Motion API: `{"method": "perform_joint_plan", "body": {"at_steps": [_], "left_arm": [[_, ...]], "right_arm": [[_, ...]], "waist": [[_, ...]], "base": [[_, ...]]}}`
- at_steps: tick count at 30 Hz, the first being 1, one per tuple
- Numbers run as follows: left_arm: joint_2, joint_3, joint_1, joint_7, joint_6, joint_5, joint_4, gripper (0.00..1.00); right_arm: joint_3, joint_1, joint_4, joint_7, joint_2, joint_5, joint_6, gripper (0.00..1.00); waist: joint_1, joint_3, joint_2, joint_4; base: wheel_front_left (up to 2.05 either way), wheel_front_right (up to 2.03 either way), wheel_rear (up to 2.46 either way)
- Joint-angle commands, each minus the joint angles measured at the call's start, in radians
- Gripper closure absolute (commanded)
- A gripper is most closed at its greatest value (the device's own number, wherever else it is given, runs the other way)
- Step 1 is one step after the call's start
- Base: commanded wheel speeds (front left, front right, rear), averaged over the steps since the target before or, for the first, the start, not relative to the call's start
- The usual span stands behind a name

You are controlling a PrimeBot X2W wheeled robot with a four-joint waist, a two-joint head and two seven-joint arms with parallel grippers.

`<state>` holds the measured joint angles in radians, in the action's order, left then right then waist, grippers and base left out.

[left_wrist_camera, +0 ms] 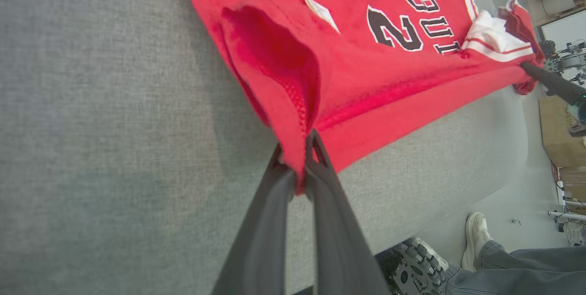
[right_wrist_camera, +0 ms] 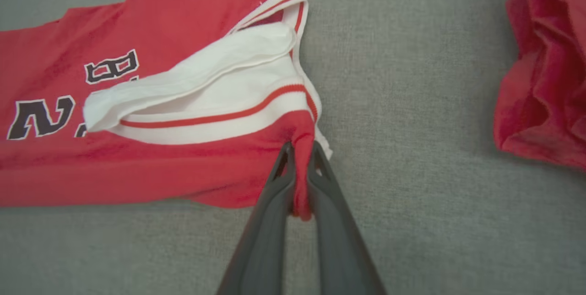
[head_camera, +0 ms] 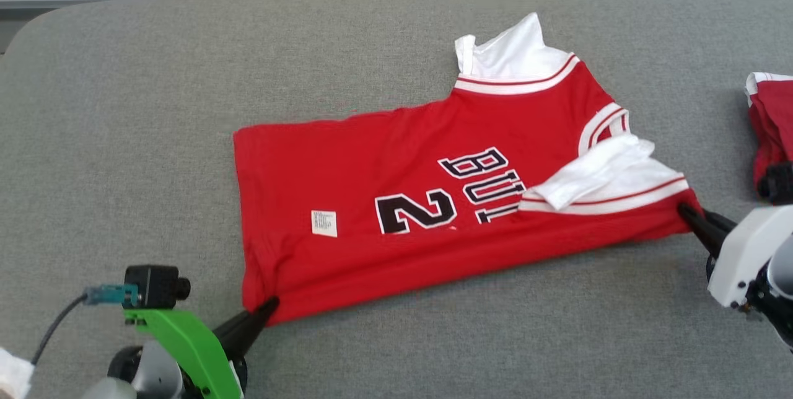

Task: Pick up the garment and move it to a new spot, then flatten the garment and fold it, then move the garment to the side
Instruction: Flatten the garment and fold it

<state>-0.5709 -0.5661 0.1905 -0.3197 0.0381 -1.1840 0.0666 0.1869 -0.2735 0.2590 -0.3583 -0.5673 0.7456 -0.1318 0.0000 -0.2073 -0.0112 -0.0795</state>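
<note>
You see the red jersey lying on the grey table, a little to the right of the middle in the head view. Its hem is toward the robot's left and its white-trimmed collar and armholes are toward the right. The black number 2 and some letters face up, and a small white label sits near the hem. Your left gripper is closed on the near corner of the hem; in the left wrist view the red cloth is pinched between its jaws and rises in a small fold above them. Your right gripper is closed on the near corner at the shoulder end, just below the white band with the red stripe, and the right wrist view shows cloth squeezed between its jaws. The near edge of the jersey runs stretched between the two grippers. Another red garment lies crumpled at the right edge of the table, apart from the jersey. In the left wrist view, beyond the table edge, you can see a person's shoe and trouser leg.
</note>
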Motion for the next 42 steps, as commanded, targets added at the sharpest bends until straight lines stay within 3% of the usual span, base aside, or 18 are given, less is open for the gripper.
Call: {"method": "perform_joint_plan", "body": {"at_steps": [1,5,9,10,11,12,13,20,22,25,29,34,42], "left_arm": [[-0.008,0.002,-0.058,0.026,-0.022,0.003,-0.036,1.00],[0.008,-0.010,-0.185,0.089,-0.070,0.012,-0.097,1.00],[0.023,-0.027,-0.244,0.139,-0.103,0.047,-0.066,1.00],[0.031,-0.031,-0.249,0.147,-0.107,0.049,-0.058,0.91],[0.039,-0.030,-0.254,0.155,-0.109,0.046,-0.051,0.59],[0.041,-0.028,-0.254,0.160,-0.111,0.047,-0.046,0.00],[0.039,-0.028,-0.248,0.163,-0.111,0.052,-0.046,0.00],[-0.008,0.003,-0.206,0.165,-0.141,0.087,-0.103,0.00],[-0.046,0.035,-0.185,0.168,-0.159,0.099,-0.130,0.00],[-0.056,0.053,-0.092,0.152,-0.170,0.125,-0.124,0.00],[-0.001,0.037,0.088,0.103,-0.149,0.143,-0.049,0.00],[0.076,0.006,0.288,0.061,-0.113,0.168,0.125,0.00],[0.157,-0.055,0.445,0.017,-0.027,0.190,0.322,0.00]], "right_arm": [[-0.018,0.067,-0.035,-0.007,-0.012,0.018,0.002,1.00],[-0.069,0.235,-0.131,-0.023,-0.001,0.031,0.002,1.00],[-0.112,0.316,-0.143,-0.014,0.039,-0.012,0.002,1.00],[-0.123,0.320,-0.137,-0.010,0.054,-0.025,0.002,1.00],[-0.130,0.320,-0.132,-0.009,0.069,-0.039,0.002,0.67],[-0.131,0.317,-0.133,-0.010,0.076,-0.054,0.002,0.04],[-0.136,0.313,-0.133,-0.017,0.085,-0.064,0.002,0.00],[-0.177,0.249,-0.222,-0.078,0.060,-0.099,0.002,0.00],[-0.189,0.171,-0.273,-0.098,0.060,-0.114,0.002,0.00],[-0.175,0.030,-0.287,-0.117,0.084,-0.173,0.002,0.00],[-0.123,-0.179,-0.217,-0.149,0.122,-0.245,0.002,0.00],[-0.064,-0.396,-0.028,-0.148,0.166,-0.342,0.002,0.00],[-0.011,-0.566,0.213,-0.086,0.181,-0.410,0.002,0.00]], "waist": [[0.0000,0.004,0.0112,0.002],[0.0000,0.001,0.0112,0.009],[0.0000,-0.006,0.0112,0.020],[0.0000,-0.006,0.0112,0.021],[0.0000,-0.006,0.0112,0.021],[0.0000,-0.007,0.0112,0.020],[0.0000,-0.007,0.0112,0.019],[0.0000,-0.033,0.0112,0.004],[0.0000,-0.066,0.0112,0.013],[0.0000,-0.111,0.0112,-0.004],[0.0000,-0.183,0.0112,-0.040],[0.0000,-0.255,0.0112,-0.079],[0.0000,-0.294,0.0112,-0.143]], "base": [[0.00,0.00,0.00],[0.00,0.00,0.00],[0.00,0.00,0.00],[0.00,0.00,0.00],[0.00,0.00,0.00],[0.00,0.00,0.00],[0.00,0.00,0.00],[0.00,0.00,0.00],[0.00,0.00,0.00],[0.00,0.00,0.00],[0.00,0.00,0.00],[0.00,0.00,0.00],[0.00,0.00,0.00]]}}
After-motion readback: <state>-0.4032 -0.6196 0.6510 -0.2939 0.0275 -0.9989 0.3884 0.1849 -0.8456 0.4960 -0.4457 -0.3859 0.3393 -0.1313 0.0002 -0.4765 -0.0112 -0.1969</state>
